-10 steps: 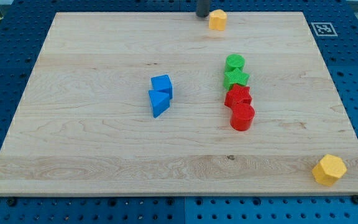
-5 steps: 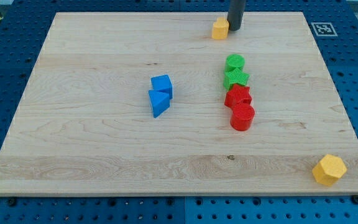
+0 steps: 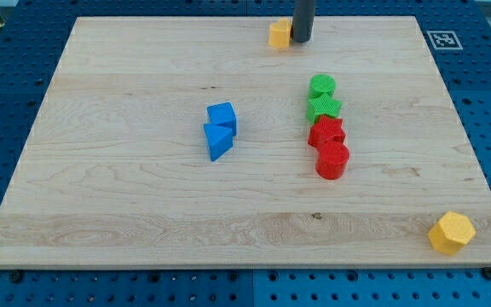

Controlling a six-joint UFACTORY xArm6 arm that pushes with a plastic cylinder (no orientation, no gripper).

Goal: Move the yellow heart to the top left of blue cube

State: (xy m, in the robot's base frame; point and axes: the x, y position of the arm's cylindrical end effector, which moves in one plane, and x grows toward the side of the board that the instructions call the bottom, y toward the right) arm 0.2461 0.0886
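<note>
The yellow heart (image 3: 280, 34) sat near the frame's top edge, right of centre, with my tip (image 3: 302, 40) touching its right side. There was no claw to see, only the rod. The pushing step looked under way; next the heart needed driving down-left toward the blue cube (image 3: 222, 116) on the counter (image 3: 126, 205).

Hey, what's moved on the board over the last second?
My tip swung round to the yellow heart's right side and has pushed it toward the view's left along the top edge. The blue cube and all other blocks stayed put.
</note>
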